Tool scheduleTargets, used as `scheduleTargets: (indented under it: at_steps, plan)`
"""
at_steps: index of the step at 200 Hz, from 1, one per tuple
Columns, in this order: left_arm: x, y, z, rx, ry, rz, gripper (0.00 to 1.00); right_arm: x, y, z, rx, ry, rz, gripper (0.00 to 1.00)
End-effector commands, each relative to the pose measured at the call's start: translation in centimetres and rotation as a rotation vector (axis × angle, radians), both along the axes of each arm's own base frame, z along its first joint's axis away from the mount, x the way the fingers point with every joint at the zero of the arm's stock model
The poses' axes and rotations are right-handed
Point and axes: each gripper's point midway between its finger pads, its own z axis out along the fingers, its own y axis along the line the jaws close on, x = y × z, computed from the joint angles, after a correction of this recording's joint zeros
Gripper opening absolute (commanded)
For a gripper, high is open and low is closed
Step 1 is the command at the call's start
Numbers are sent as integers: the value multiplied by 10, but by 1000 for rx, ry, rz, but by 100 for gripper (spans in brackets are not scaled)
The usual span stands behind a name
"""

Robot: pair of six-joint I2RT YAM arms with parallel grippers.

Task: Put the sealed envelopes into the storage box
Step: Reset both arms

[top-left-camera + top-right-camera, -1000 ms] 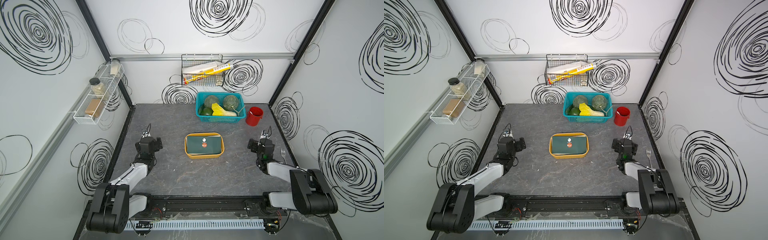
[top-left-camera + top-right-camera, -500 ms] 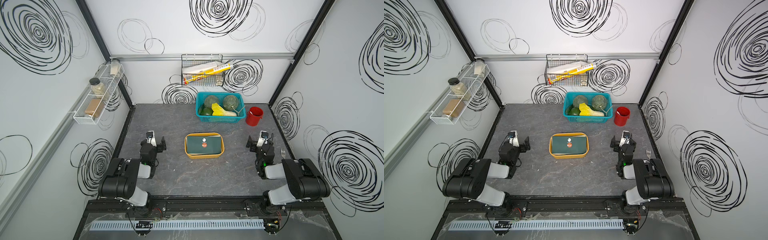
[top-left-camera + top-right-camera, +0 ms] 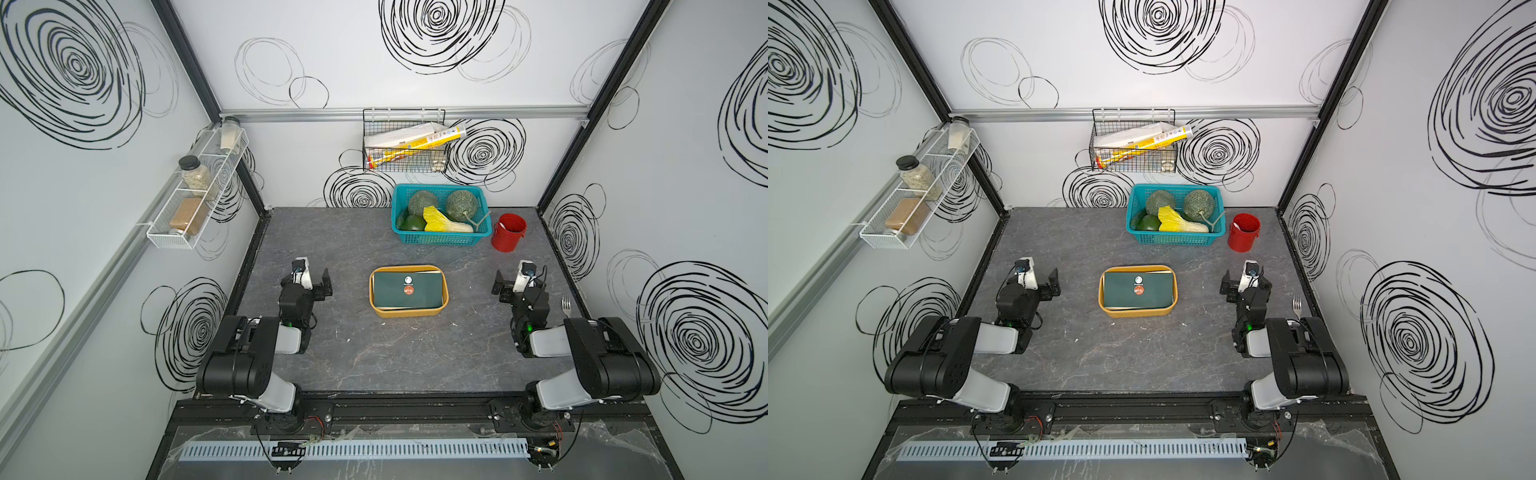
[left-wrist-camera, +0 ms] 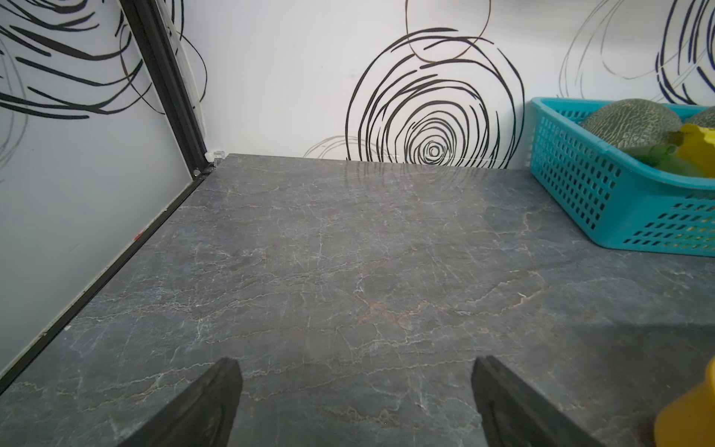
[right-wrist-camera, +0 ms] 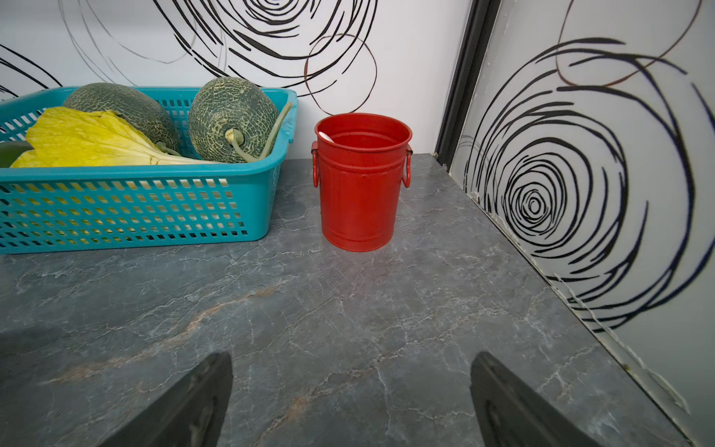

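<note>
The mustard-yellow storage box (image 3: pixel 409 312) (image 3: pixel 1137 311) stands mid-table. Inside it lies a stack of sealed envelopes with a dark green one (image 3: pixel 415 296) (image 3: pixel 1142 296) on top, bearing a white and a red round sticker. Pale edges of others peek out beneath it. My left gripper (image 3: pixel 309 282) (image 3: pixel 1038 283) hovers left of the box, open and empty. My right gripper (image 3: pixel 517 283) (image 3: pixel 1246 284) hovers to its right, also open and empty. In the left wrist view the left gripper (image 4: pixel 356 371) frames bare table, and a corner of the storage box (image 4: pixel 692 410) shows. The right gripper (image 5: pixel 352 367) faces the back right corner.
A teal basket (image 3: pixel 440 239) (image 5: pixel 135 209) (image 4: pixel 619 201) of melons and greens stands at the back, with a red cup (image 3: pixel 508 239) (image 5: pixel 361 185) beside it. A fork (image 3: pixel 566 303) (image 3: pixel 1296 303) lies near the right wall. Wall racks hang at the left and the back.
Both arms have shifted at the elbows and their grippers have tilted up to face the back wall. The box and envelopes have not moved.
</note>
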Motion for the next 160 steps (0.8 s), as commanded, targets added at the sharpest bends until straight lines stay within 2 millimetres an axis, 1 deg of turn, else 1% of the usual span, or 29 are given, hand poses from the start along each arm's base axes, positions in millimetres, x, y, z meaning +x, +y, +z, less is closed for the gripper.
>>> scheduleTargets:
  at_steps: [1, 64, 72, 81, 85, 91, 94, 99, 108, 111, 114, 116, 119, 122, 124, 128, 136, 140, 145, 148, 153, 156, 160]
  plan:
    - [0, 1, 16, -2, -70, 10, 99, 2, 2, 9, -9, -29, 14, 100]
    - [0, 3, 15, -6, -64, 15, 99, 2, 2, 9, -9, -32, 14, 100]
    - [1, 6, 14, -17, -61, 28, 99, 2, 2, 9, -9, -31, 14, 100]
    - [-4, 8, 18, -17, -80, 38, 99, 2, 2, 9, -9, -32, 14, 100]
    - [-8, 4, 21, -3, -95, 26, 99, 2, 2, 9, -9, -32, 14, 100]
    - [-11, -15, 22, 58, -100, -41, 99, 2, 1, 9, -9, -32, 13, 100]
    - [-12, -18, 23, 76, -110, -47, 99, 2, 2, 9, -9, -33, 14, 100]
    - [-15, -10, 25, 50, -129, -4, 99, 2, 2, 9, -9, -33, 15, 100]
    - [-20, 27, 24, -57, -139, 145, 99, 2, 2, 9, -10, -33, 14, 100]
    - [-21, 34, 24, -82, -140, 174, 99, 2, 2, 10, -9, -33, 15, 100]
    - [-19, 33, 23, -79, -136, 162, 99, 2, 2, 9, -9, -32, 15, 100]
    - [-16, 27, 23, -68, -130, 128, 99, 2, 2, 9, -9, -32, 14, 100]
    - [-9, 16, 24, -41, -122, 65, 99, 2, 2, 10, -9, -34, 15, 100]
    - [-1, -1, 20, -13, -93, -35, 99, 2, 2, 9, -9, -33, 15, 100]
    - [1, -6, 16, 5, -75, -65, 99, 2, 2, 9, -9, -33, 15, 100]
    - [-2, -6, 14, -2, -69, -54, 99, 2, 2, 9, -9, -32, 16, 100]
    - [-12, 13, 21, -37, -111, 53, 99, 2, 2, 10, -9, -34, 14, 100]
    - [-16, 18, 22, -46, -127, 82, 99, 2, 2, 9, -9, -32, 14, 100]
    - [-15, 12, 22, -37, -131, 49, 99, 2, 2, 9, -9, -32, 15, 100]
    - [-11, 5, 24, -28, -133, 9, 99, 2, 2, 9, -9, -32, 14, 100]
    - [-1, -6, 19, -5, -92, -62, 99, 2, 2, 9, -9, -33, 15, 100]
    - [2, -8, 14, -2, -57, -70, 99, 2, 2, 9, -9, -32, 15, 100]
    - [-1, -7, 12, -8, -52, -70, 99, 2, 2, 9, -10, -32, 15, 100]
